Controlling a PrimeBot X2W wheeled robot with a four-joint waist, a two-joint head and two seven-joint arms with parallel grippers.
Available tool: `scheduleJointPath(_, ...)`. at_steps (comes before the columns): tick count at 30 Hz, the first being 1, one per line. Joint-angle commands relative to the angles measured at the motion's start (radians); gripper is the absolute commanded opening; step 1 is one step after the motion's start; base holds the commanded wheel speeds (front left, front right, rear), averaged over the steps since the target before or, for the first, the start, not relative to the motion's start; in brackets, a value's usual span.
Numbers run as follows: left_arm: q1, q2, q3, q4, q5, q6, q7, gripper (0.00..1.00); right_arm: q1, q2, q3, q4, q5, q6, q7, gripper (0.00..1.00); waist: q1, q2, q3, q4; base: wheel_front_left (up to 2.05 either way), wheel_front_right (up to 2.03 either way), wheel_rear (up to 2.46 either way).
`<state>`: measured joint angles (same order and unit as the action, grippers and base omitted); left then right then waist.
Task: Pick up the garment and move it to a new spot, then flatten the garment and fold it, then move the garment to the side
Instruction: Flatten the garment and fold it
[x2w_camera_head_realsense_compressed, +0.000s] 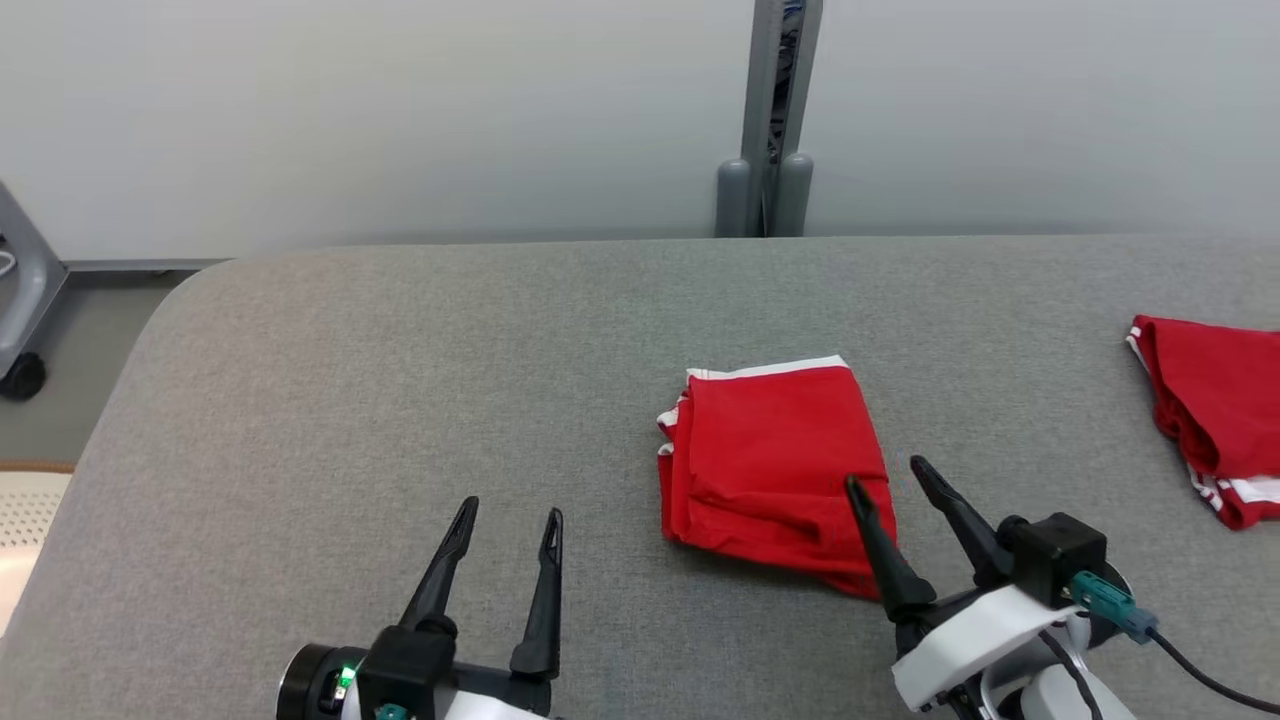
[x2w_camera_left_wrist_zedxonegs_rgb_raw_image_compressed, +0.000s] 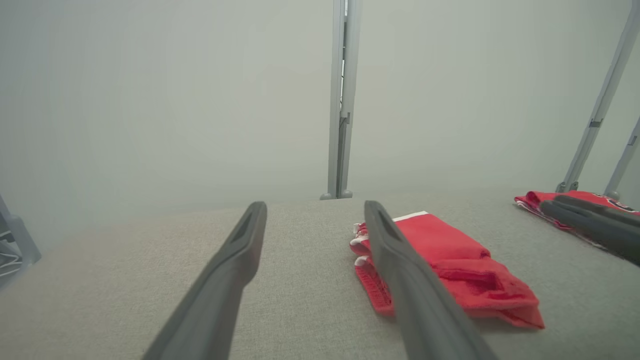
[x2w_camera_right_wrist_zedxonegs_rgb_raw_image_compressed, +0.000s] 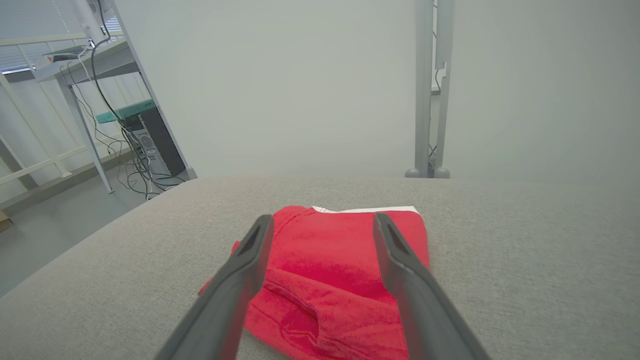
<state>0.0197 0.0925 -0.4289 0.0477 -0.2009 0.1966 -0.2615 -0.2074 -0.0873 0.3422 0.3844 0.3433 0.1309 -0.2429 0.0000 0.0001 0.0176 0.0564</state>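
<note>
The folded red garment lies flat near the middle of the grey table, with white trim along its far edge. The right gripper is released, its fingers spread and holding nothing, the tips at the garment's near right corner. The left gripper is also spread wide and empty, well apart on the garment's left. Another red cloth lies at the table's right edge.

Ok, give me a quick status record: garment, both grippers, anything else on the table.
garment: folded red garment, white trim, flat on the grey table
left gripper: jaws open, empty, left of the garment, apart from it
right gripper: jaws open, empty, at the garment's near right corner
other: second red garment at the right edge
</note>
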Motion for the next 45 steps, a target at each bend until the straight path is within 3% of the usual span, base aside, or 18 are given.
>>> scheduleJointPath(1, 0.016, 0.001, 0.020, 0.003, -0.022, 0.007, -0.004, 1.00, 0.019, -0.014, -0.014, 0.008, -0.016, 0.000, -0.014, 1.00, 0.0000, -0.0001, -0.021, -0.029, 0.00, 0.00, 0.00)
scheduleJointPath(5, 0.031, -0.005, 0.063, 0.000, -0.059, 0.014, -0.004, 1.00, 0.037, -0.028, -0.055, 0.004, -0.048, 0.000, -0.024, 1.00, 0.0000, -0.0001, -0.031, -0.060, 0.00, 0.00, 0.00)
scheduleJointPath(16, 0.071, -0.015, 0.162, -0.004, -0.086, -0.002, -0.004, 1.00, 0.180, 0.004, -0.187, -0.180, -0.109, 0.000, -0.024, 1.00, 0.0000, -0.0001, -0.060, -0.100, 0.00, 0.00, 0.00)
scheduleJointPath(36, 0.133, -0.033, 0.211, 0.045, 0.020, -0.058, -0.004, 1.00, 0.275, 0.027, -0.216, -0.231, -0.142, 0.000, -0.024, 1.00, 0.0000, -0.0001, -0.087, -0.083, 0.00, 0.00, 0.00)
scheduleJointPath(45, 0.138, -0.038, 0.216, 0.045, 0.028, -0.063, -0.004, 1.00, 0.270, 0.028, -0.204, -0.230, -0.142, 0.000, -0.024, 1.00, 0.0000, -0.0001, -0.083, -0.082, 0.00, 0.00, 0.00)
